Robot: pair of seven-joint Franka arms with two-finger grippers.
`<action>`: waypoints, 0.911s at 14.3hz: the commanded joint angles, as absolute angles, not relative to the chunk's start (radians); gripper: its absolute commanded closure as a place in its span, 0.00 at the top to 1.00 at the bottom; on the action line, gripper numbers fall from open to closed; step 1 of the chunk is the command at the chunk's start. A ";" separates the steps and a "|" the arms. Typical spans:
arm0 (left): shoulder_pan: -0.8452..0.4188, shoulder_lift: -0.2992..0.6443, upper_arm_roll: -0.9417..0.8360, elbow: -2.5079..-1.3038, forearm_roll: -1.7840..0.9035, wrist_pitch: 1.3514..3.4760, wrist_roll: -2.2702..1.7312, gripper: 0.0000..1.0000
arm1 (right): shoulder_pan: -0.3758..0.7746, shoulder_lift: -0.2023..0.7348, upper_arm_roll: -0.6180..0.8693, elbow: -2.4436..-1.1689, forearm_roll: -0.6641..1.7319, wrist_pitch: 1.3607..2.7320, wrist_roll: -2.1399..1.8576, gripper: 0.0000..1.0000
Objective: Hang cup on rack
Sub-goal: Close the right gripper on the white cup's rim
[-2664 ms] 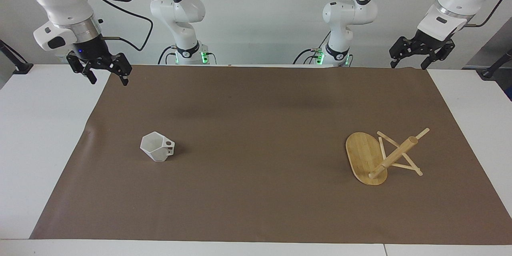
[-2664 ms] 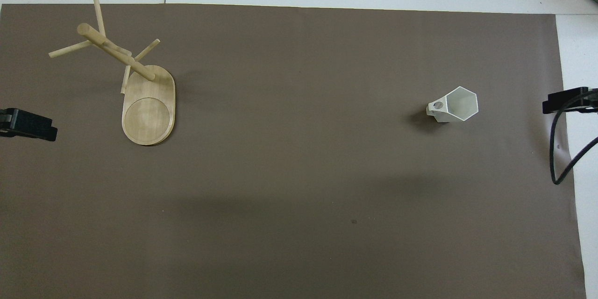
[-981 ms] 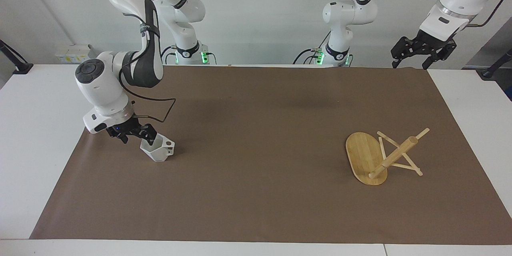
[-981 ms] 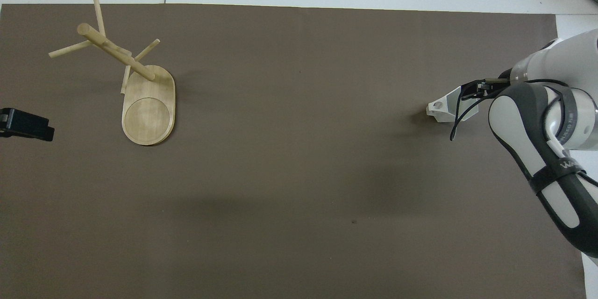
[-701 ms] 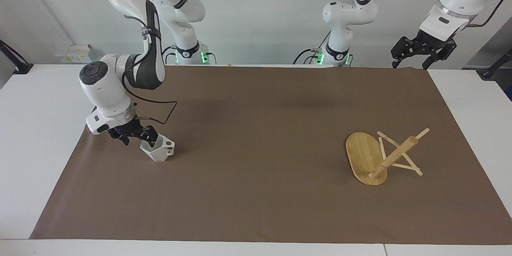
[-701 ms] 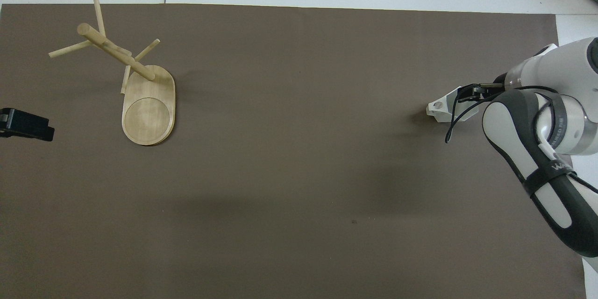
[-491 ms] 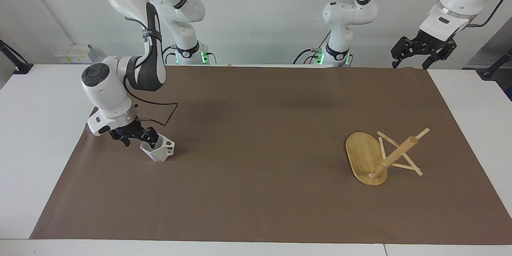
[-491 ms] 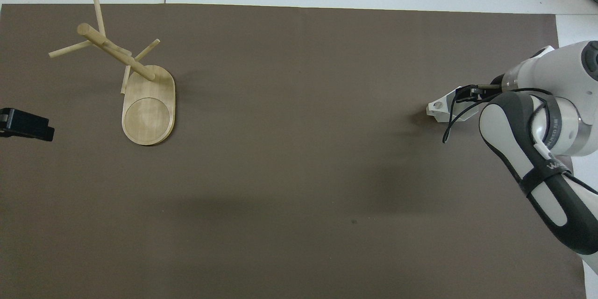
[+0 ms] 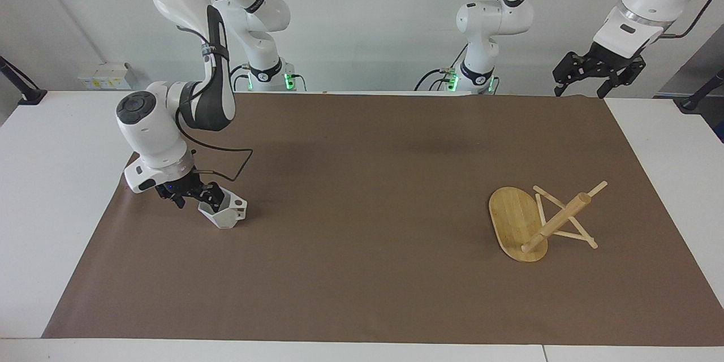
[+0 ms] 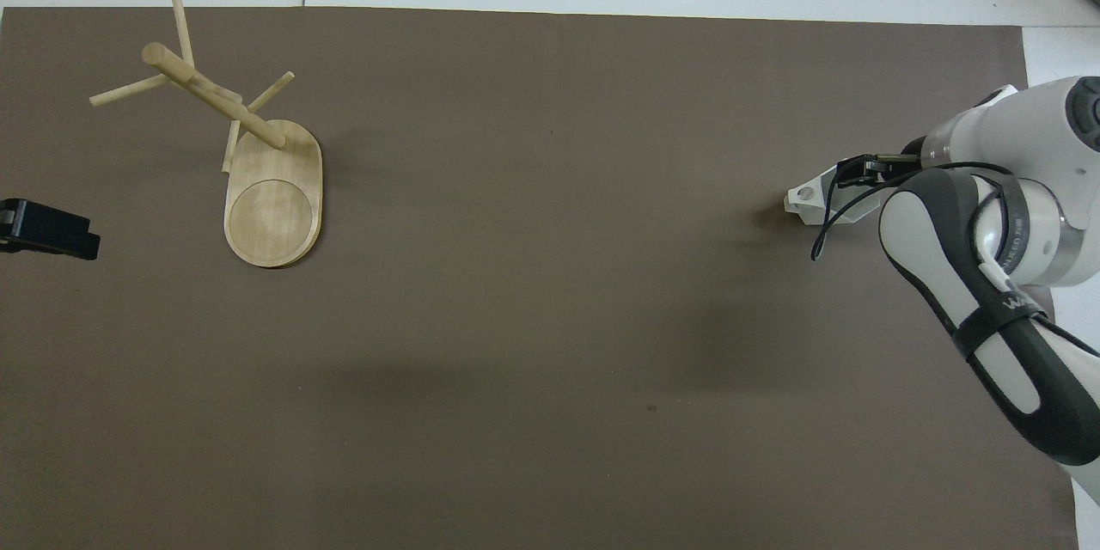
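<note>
Item, cup [image 9: 226,212]: white and faceted, sitting on the brown mat [image 9: 362,271] toward the right arm's end of the table, its handle pointing toward the rack. We are seeing the right gripper [image 9: 195,194] down at the cup's rim, on the side away from the handle, with one finger seeming to dip into the mouth and the other outside the wall; its fingers are standing spread, and we cannot tell whether they are touching the wall. Item, right arm: we are noting it folded low over the mat's edge, elbow up, wrist tilted toward the cup, a black cable looping beside it. Item, left gripper [image 9: 594,70]: we are finding it waiting raised over the middle of the mat's edge at the left arm's end, fingers open and holding nothing. Item, rack [image 9: 537,220]: bamboo, standing on its oval base toward the left arm's end, well apart from the cup, pegs crossing its post. Between cup and rack we are seeing only bare mat; white table [image 9: 51,209] is showing along the mat's edges.
</note>
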State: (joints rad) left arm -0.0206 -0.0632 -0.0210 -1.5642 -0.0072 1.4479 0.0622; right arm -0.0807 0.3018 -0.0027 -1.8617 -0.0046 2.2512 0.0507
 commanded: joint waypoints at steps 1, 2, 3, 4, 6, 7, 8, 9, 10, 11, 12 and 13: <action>-0.023 -0.084 -0.018 -1.589 0.011 1.450 0.057 1.00 | -0.084 0.299 0.003 -1.876 0.014 2.276 0.064 0.85; -0.023 -0.084 -0.018 -1.589 0.011 1.450 0.057 1.00 | -0.084 0.299 0.003 -1.876 0.014 2.276 0.064 0.82; -0.023 -0.084 -0.018 -1.589 0.011 1.448 0.057 1.00 | -0.084 0.299 0.003 -1.878 0.014 2.276 0.064 0.73; -0.023 -0.084 -0.018 -1.589 0.011 1.448 0.057 1.00 | -0.084 0.298 0.003 -1.878 0.014 2.275 0.064 0.62; -0.023 -0.084 -0.018 -1.589 0.011 1.450 0.057 1.00 | -0.084 0.298 0.011 -1.876 0.014 2.272 0.066 0.37; -0.023 -0.084 -0.018 -1.589 0.011 1.448 0.057 1.00 | -0.084 0.298 0.012 -1.876 0.014 2.270 0.067 0.27; -0.023 -0.084 -0.018 -1.589 0.011 1.450 0.057 1.00 | -0.084 0.298 0.012 -1.876 0.014 2.270 0.067 0.20; -0.023 -0.084 -0.018 -1.589 0.011 1.450 0.057 1.00 | -0.084 0.298 0.012 -1.876 0.014 2.270 0.066 0.15; -0.023 -0.084 -0.018 -1.589 0.011 1.450 0.057 1.00 | -0.084 0.298 0.012 -1.876 0.014 2.269 0.066 0.10; -0.023 -0.084 -0.018 -1.589 0.011 1.450 0.057 1.00 | -0.084 0.298 0.012 -1.876 0.014 2.269 0.067 0.06; -0.023 -0.084 -0.018 -1.589 0.011 1.450 0.057 1.00 | -0.084 0.298 0.017 -1.876 0.014 2.269 0.067 0.00; -0.023 -0.084 -0.018 -1.589 0.011 1.450 0.057 1.00 | -0.084 0.299 0.021 -1.876 0.014 2.270 0.067 0.00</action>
State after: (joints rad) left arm -0.0206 -0.0632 -0.0210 -1.5642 -0.0071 1.4476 0.0622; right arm -0.0803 0.3000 0.0092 -1.8605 0.0031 2.2516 0.0516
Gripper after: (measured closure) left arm 0.000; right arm 0.943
